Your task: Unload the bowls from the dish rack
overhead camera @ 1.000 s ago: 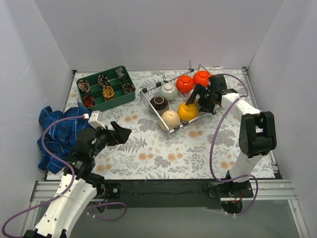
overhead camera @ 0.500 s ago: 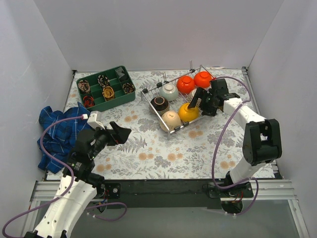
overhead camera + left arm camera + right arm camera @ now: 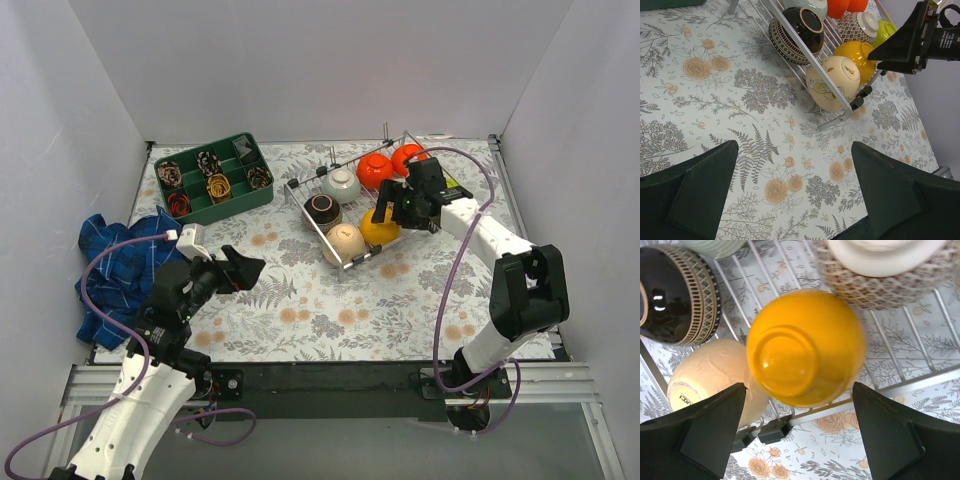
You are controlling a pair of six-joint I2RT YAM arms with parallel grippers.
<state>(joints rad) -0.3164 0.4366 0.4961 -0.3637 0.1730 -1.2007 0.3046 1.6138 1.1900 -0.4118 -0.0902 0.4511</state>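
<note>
**Worktop layout.** The dish rack [image 3: 910,340] stands in the far right part of the worktop [image 3: 330,310], set at an angle to its edges. A dark green divided tray [image 3: 230,211] sits near the far left corner. A blue checked cloth [image 3: 120,270] lies crumpled at the left edge.

**Rack contents.** All eight bowls are in the rack.
- Near end: the beige bowl [image 3: 345,241] sits at the near corner, touching the orange-yellow bowl [image 3: 380,226] to its right. Both show their foot rings.
- Middle: the dark brown bowl [image 3: 322,208] lies tilted behind the beige one, with its glossy outside showing in the left wrist view. The white lattice-patterned bowl [image 3: 855,25] sits foot up, just behind the orange-yellow bowl. The lime green bowl [image 3: 885,32] is beside it, towards the right edge.
- Far end: the pale grey-green bowl [image 3: 340,184] and the two red-orange bowls [image 3: 373,170] [image 3: 405,157] sit in a row.

**Right hand.** The right hand [image 3: 392,203] is over the near right side of the rack, directly above the orange-yellow bowl. Its fingers are spread wide and hold nothing. In the right wrist view one finger [image 3: 705,430] shows on each side of that bowl. The views do not show whether either finger touches the bowl.

**Left hand.** The left hand [image 3: 248,268] hangs above the near left part of the worktop, well apart from the rack. Its fingers are released and spread, with nothing between them but the floral worktop surface.
</note>
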